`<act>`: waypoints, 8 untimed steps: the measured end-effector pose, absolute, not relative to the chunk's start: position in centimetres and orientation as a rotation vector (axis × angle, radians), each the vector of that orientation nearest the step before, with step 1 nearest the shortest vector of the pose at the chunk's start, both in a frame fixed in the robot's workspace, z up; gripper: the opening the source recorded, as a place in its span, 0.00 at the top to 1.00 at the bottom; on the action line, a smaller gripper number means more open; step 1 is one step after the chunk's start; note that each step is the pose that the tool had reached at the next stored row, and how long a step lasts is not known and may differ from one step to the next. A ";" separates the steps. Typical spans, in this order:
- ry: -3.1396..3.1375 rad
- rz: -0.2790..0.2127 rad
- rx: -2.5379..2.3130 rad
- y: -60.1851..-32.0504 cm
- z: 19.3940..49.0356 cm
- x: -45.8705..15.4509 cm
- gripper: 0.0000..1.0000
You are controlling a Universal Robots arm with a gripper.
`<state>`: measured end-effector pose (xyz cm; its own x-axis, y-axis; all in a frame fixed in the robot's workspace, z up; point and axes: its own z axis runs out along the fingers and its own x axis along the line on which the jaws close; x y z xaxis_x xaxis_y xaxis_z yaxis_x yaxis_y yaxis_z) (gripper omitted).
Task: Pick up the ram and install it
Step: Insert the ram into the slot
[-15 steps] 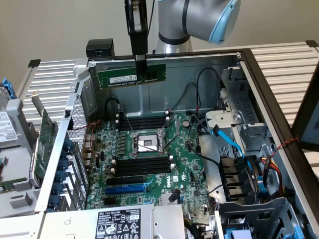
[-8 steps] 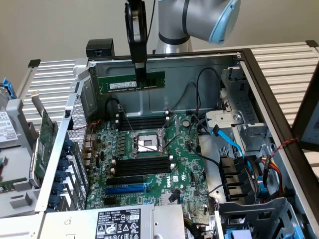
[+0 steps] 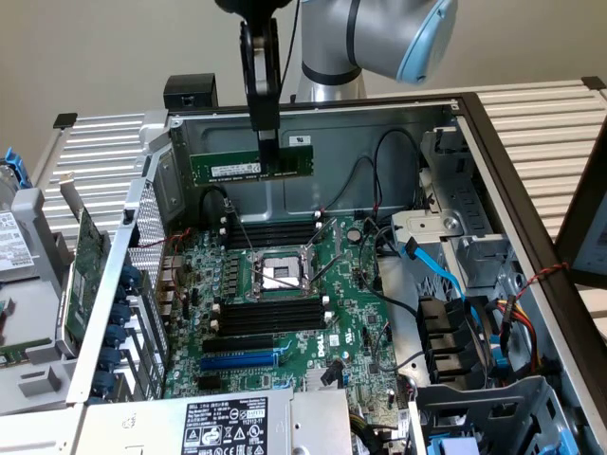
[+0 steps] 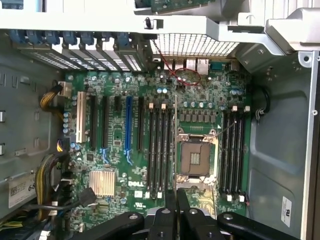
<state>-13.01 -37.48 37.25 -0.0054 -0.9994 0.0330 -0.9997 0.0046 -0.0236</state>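
The ram [image 3: 232, 168] is a long green stick with a white label, hanging level above the back of the open computer case. My gripper [image 3: 269, 152] is shut on its upper edge, right of the stick's middle in the exterior view. Below it lies the motherboard [image 3: 351, 313], with black memory slots [image 3: 270, 233] behind the CPU socket [image 3: 281, 275] and more memory slots [image 3: 270, 318] in front of it. In the wrist view my gripper [image 4: 176, 199] points down at the motherboard [image 4: 115, 130], and the ram [image 4: 176, 145] shows edge-on as a thin line between the slot banks [image 4: 159, 150] and the CPU socket [image 4: 194, 157].
A broader green expansion card [image 3: 87, 254] stands outside the case at the exterior view's left. Blue cables [image 3: 438, 275] and drive bays fill the exterior view's right side. The case's rear wall [image 3: 379, 118] rises just behind the ram. A power supply label [image 3: 224, 427] sits at the front.
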 end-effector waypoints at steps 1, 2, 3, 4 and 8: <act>-2.223 0.063 2.209 -37.5 37.1 -13.0 0.87; -2.224 0.063 2.208 -37.5 36.9 -13.0 0.87; -2.225 0.063 2.206 -37.5 36.7 -12.9 0.87; -2.226 0.063 2.205 -37.5 36.5 -12.9 0.87; -2.231 0.062 2.200 -37.5 35.8 -12.8 0.87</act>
<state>-12.84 -37.48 35.81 -0.0145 -0.9993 0.0332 -0.9996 0.0137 -0.0231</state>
